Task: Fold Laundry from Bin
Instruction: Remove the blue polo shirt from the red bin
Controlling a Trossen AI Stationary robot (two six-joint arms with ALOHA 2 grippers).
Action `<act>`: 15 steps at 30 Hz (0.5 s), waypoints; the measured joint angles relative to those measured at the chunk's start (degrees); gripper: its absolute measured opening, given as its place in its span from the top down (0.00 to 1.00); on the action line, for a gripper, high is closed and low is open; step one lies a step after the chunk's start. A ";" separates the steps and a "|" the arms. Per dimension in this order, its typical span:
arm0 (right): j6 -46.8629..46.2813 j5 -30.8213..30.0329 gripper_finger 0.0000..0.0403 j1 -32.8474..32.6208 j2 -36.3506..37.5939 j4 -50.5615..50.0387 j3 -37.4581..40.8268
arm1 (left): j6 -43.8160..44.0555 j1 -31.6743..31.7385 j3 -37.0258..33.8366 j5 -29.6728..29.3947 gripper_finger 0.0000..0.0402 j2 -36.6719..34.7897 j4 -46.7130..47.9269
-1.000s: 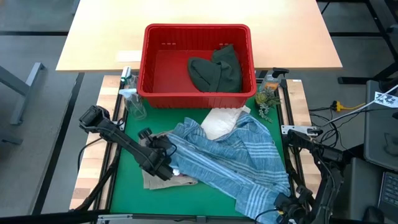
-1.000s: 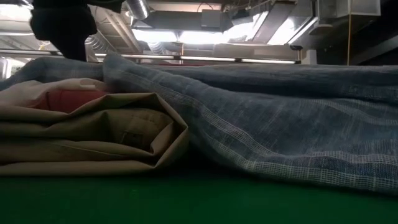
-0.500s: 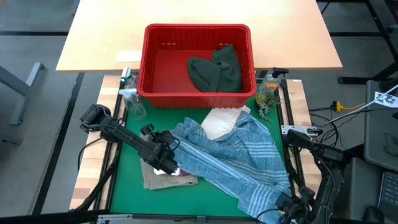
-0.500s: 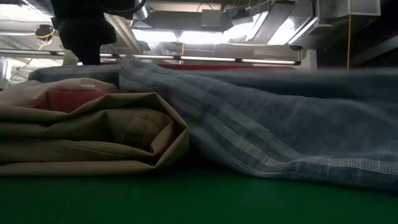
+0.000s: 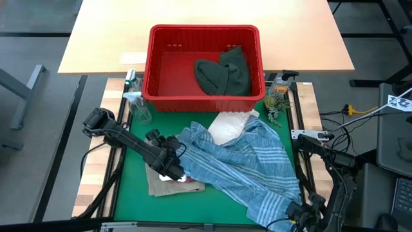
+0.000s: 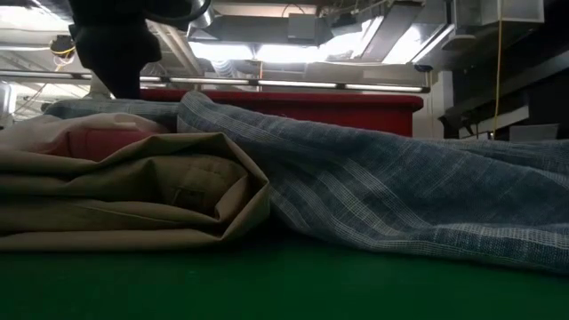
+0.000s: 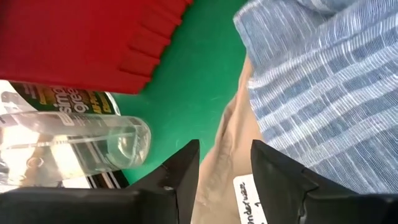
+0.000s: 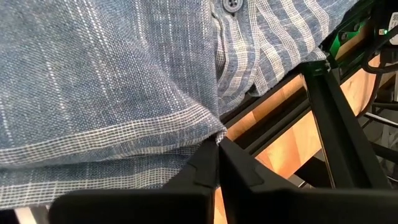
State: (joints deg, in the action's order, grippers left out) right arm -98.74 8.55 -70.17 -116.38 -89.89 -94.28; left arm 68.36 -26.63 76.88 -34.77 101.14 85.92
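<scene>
The blue-white striped shirt [image 5: 244, 161] lies spread and rumpled across the green mat [image 5: 132, 193]. Its left edge overlaps the folded tan garment [image 5: 161, 185], and a small maroon cloth [image 6: 98, 142] lies on that garment. My left gripper [image 5: 174, 171] hovers over this overlap, open; its fingers [image 7: 180, 168] straddle the tan cloth and hold nothing. At the mat's near right corner my right gripper [image 5: 291, 211] is shut on the shirt. A white cloth [image 5: 226, 127] lies beside the red bin [image 5: 154, 64], and the dark green garment [image 5: 225, 74] lies inside the bin. My right gripper pinches the shirt's hem corner [image 8: 214, 132] between its two shut fingers, coming from above on a slant. Whether it holds one layer or several cannot be told. The cloth beyond the hold lies slack on the mat.
A clear spray bottle [image 5: 136, 106] stands at the mat's far left corner, and a small plant and bottle [image 5: 277, 96] at the far right. A dark frame rail [image 8: 336, 124] runs along the mat's right edge, close to my right gripper. A wooden table [image 5: 103, 38] carries the bin.
The shirt's raised stretch has sunk: in the low view the cloth hung high across the picture, and it now sags low on the right, uncovering the red bin behind. The tan garment has kept still.
</scene>
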 joint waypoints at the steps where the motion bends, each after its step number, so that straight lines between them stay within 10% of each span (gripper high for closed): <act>1: 0.00 -0.02 0.95 0.02 0.00 0.00 0.00 | 0.00 -0.02 0.00 0.32 0.65 0.00 -0.04; 15: 2.91 -0.45 0.63 0.11 -0.02 0.21 -0.02 | -1.69 -0.17 0.00 1.07 0.71 -0.02 -4.52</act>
State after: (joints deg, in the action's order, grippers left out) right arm -95.82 8.11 -70.06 -116.40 -89.68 -94.30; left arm 66.66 -26.81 76.88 -33.70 101.12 81.41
